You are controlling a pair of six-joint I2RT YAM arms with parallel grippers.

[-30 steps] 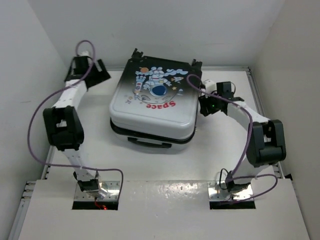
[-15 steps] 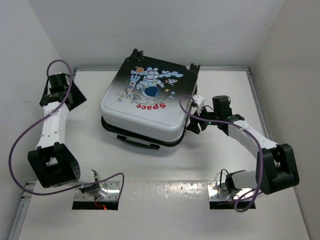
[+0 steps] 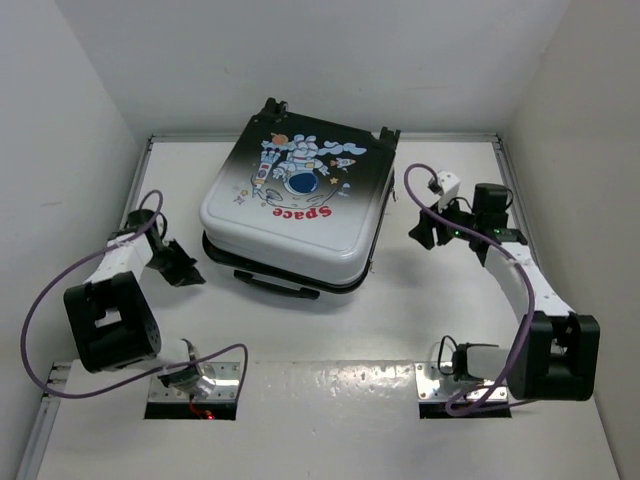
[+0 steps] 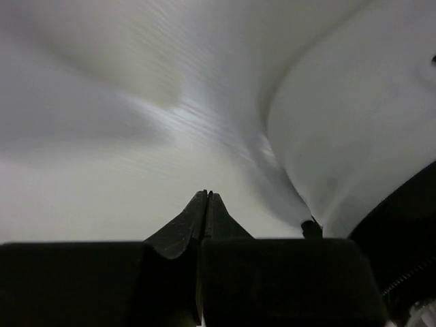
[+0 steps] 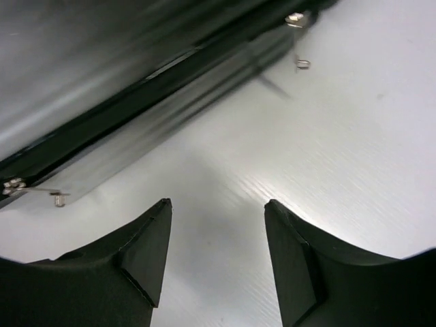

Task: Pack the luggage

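Note:
The luggage (image 3: 295,205) lies flat and closed in the middle of the table, astronaut and red "Space" print up, handle toward the arms. My left gripper (image 3: 190,272) sits low on the table left of the luggage's near left corner, jaws shut on nothing (image 4: 206,197); the white shell (image 4: 354,136) curves past on the right of the left wrist view. My right gripper (image 3: 415,234) stands open just off the luggage's right side, nothing between its fingers (image 5: 218,208). The right wrist view shows the luggage's zipper seam (image 5: 136,88) with a zipper pull (image 5: 297,20).
White walls close in the table on the left, back and right. A raised rail (image 3: 505,170) runs along the table's right edge. Purple cables (image 3: 40,300) loop off both arms.
My left arm swung from the back left corner down to the near left, and its gripper shut. My right gripper pulled back to the right, away from the luggage. The luggage shifted slightly left.

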